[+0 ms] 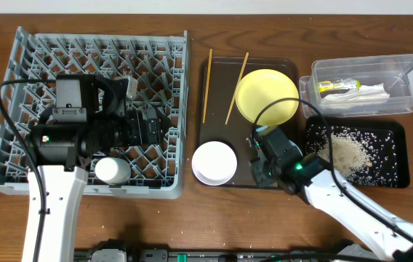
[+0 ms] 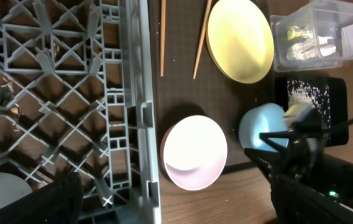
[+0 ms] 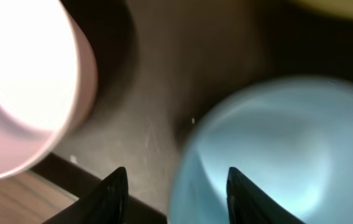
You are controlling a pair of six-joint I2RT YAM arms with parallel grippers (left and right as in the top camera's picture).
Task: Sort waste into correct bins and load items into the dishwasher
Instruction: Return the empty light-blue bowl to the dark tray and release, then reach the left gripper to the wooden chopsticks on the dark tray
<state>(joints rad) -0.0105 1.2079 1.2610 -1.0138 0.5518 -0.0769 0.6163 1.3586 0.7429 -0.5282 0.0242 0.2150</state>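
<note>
Over the brown tray [image 1: 221,131], the right gripper [image 3: 176,177], jaws apart at the light blue bowl [image 3: 276,143], should seat astride its rim before pinching.

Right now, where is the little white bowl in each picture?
Overhead: the small white bowl is bottom middle, at the front-left corner of the dark brown tray.
Left wrist: bottom centre, just right of the grey rack.
Right wrist: top left, big and blurry.
Shared landmark: the dark brown tray it rests on.
</note>
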